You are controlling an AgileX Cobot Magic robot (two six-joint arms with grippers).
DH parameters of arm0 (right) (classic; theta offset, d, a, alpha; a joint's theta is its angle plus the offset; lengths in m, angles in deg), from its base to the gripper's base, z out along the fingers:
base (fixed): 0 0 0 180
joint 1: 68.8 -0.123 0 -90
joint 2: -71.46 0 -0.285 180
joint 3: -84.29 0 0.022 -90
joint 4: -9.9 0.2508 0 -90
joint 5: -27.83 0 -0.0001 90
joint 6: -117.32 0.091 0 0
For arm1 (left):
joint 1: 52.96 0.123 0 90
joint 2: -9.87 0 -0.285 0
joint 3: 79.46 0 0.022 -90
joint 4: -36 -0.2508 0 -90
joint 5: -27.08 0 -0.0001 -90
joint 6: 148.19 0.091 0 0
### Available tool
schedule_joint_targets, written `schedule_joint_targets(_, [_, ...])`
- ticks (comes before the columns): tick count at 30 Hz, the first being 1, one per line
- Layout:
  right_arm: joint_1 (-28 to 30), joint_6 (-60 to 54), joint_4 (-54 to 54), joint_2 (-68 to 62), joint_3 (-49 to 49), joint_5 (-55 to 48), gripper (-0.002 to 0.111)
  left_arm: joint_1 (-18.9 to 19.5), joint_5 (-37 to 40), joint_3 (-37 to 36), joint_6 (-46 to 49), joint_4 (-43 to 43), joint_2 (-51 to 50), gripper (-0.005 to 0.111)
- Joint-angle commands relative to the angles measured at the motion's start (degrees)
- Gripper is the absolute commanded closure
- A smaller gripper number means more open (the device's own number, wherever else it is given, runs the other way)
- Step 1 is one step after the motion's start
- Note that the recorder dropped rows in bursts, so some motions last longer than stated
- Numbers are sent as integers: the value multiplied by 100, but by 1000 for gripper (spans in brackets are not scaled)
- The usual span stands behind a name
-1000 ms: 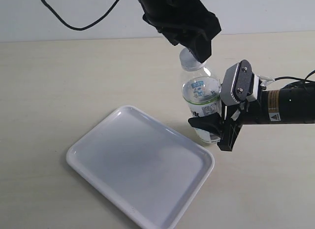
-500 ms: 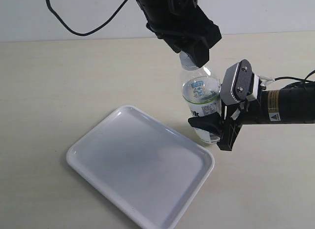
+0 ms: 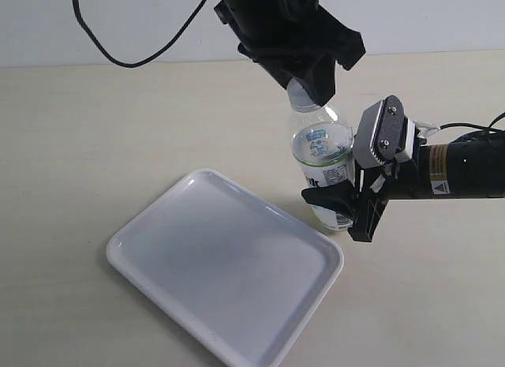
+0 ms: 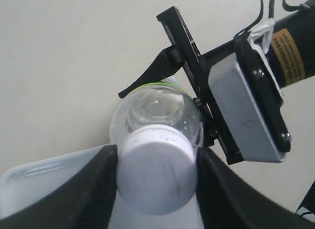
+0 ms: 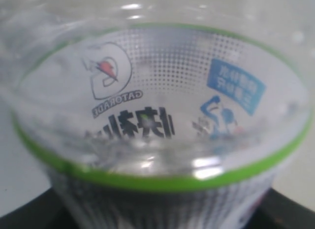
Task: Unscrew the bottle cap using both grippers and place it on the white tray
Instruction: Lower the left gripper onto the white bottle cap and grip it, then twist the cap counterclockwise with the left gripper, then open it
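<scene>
The clear bottle (image 3: pixel 319 158) stands upright on the table just beyond the white tray (image 3: pixel 197 256). My left gripper (image 3: pixel 309 81) comes down from above and is shut on the white ribbed bottle cap (image 4: pixel 156 172), its two black fingers (image 4: pixel 93 189) pressing opposite sides. In the exterior view the cap is partly hidden behind that gripper. My right gripper (image 3: pixel 345 209), the one with the grey metal plate (image 3: pixel 379 134), reaches in from the right and is shut on the bottle's lower body. The green-edged label (image 5: pixel 147 140) fills the right wrist view.
The white tray's corner (image 4: pixel 29 184) lies under the bottle top in the left wrist view. A black cable (image 3: pixel 134 51) hangs over the table's far side. The beige tabletop (image 3: pixel 95 146) stretches left of the bottle.
My left gripper has turned around the bottle's top and closed on the cap. The right gripper and the bottle's body have stayed in place.
</scene>
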Motion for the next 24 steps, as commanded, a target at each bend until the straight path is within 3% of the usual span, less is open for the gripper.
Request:
schedule_joint_targets(1, [-10,-219,-176,25,-18,-58,108,-17,-40,-18,-587,-55,8,107])
schedule_joint_targets(18, [-10,-560,-125,25,-18,-58,108,-17,-40,-18,-2850,-66,8,107])
schedule_joint_targets(24, [-10,-573,-125,25,-18,-58,108,-17,-40,-18,-4127,-66,8,107])
